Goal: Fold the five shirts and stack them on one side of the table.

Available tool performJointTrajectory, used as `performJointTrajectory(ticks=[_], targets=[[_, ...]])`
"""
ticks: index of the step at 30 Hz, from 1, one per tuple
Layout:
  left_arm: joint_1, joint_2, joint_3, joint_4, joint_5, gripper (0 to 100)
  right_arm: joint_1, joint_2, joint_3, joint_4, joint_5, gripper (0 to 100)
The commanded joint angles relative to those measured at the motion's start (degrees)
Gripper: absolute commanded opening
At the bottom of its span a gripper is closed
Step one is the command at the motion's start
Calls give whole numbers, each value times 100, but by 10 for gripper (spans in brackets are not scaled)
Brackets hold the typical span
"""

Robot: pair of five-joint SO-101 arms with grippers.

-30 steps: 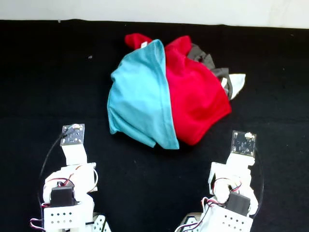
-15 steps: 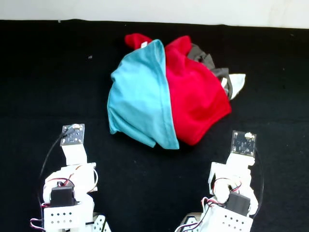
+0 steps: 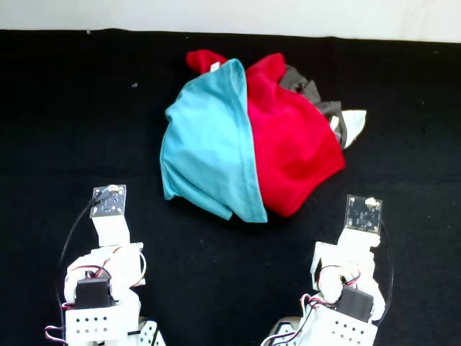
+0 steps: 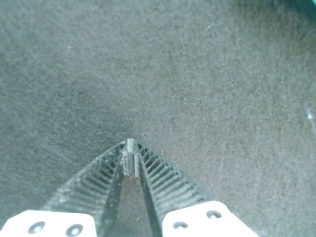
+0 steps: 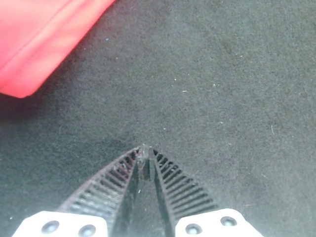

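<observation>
Sitting with fingers together and empty, the left gripper (image 4: pixel 131 148) and right gripper (image 5: pixel 144 150) flank the near side of the heap of shirts (image 3: pixel 245 144). Folding looks unstarted, and the top blue shirt (image 3: pixel 205 151) likely needs pulling free first.

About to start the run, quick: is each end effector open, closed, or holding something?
Left end effector: closed, holding nothing.
Right end effector: closed, holding nothing, near the red shirt but not touching it.

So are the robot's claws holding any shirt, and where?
Nothing is held. The left gripper and right gripper are both shut and empty over the black table; the shirts lie heaped apart from them.
</observation>
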Motion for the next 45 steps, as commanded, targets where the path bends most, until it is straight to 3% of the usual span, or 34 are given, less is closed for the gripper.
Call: performJointTrajectory(ticks=[1,23,30,33,38,41,45], targets=[[57,-40,66,97,26,10,-48,13,734,31,-26,16],[57,-40,66,97,26,10,-48,13,734,31,-26,16],[760,-57,57,35,26,13,-48,13,734,31,-26,16],[1279,-57,57,-554,18,13,-48,13,734,31,-26,16],[1464,-40,57,-2215,9,20,-48,13,734,31,-26,16],[1552,-31,57,-2268,18,143,-48,13,734,31,-26,16],[1578,-31,31,-1169,404,378,-48,13,734,31,-26,16]])
